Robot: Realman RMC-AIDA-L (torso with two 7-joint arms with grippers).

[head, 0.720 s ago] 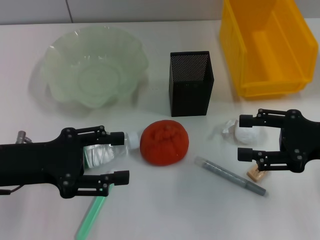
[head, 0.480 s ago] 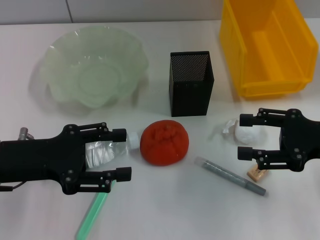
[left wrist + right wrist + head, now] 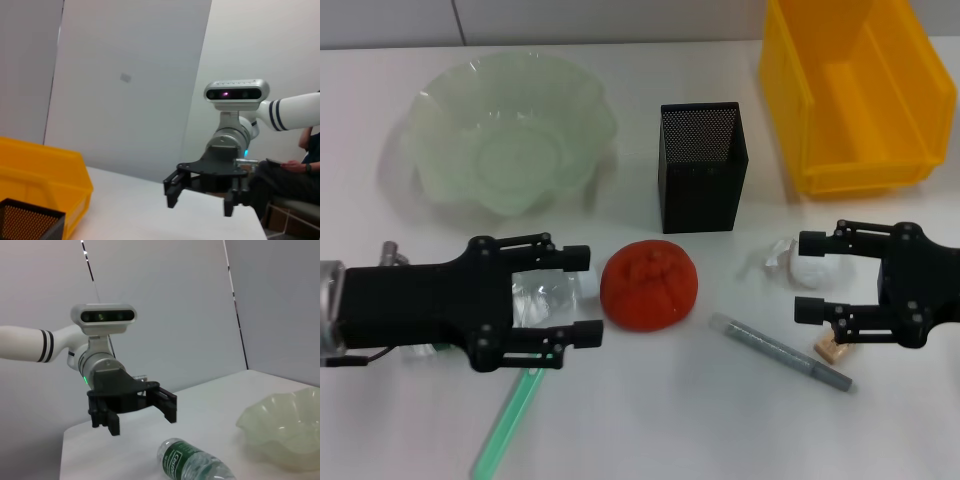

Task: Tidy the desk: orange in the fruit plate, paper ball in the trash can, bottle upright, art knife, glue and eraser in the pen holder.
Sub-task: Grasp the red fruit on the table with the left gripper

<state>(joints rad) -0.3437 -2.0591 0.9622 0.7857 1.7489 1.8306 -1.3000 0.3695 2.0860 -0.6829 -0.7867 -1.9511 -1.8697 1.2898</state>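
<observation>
While L tool (image 3: 582, 295) hovers above bottle (image 3: 545, 297), open, R tool (image 3: 807, 276) open by paper ball (image 3: 810, 270)

Head view, high and close, looking forward and down on the white tabletop (image 3: 650, 420), each wrist view low, level, facing the opposite arm across that same tabletop.

From my remote seat I see a white tabletop (image 3: 650, 410) carrying a wavy pale-green translucent bowl (image 3: 510, 130), a black mesh cup (image 3: 703, 165) and a yellow plastic bin (image 3: 855, 90). Nearer lie a wrinkled red-orange fruit (image 3: 649, 284), a toppled clear bottle (image 3: 545, 296) (partly hidden), a crumpled white paper wad (image 3: 798, 263), a grey pen-like stick (image 3: 780, 352), a green stick (image 3: 505, 422) and a tan block (image 3: 833, 348).
</observation>
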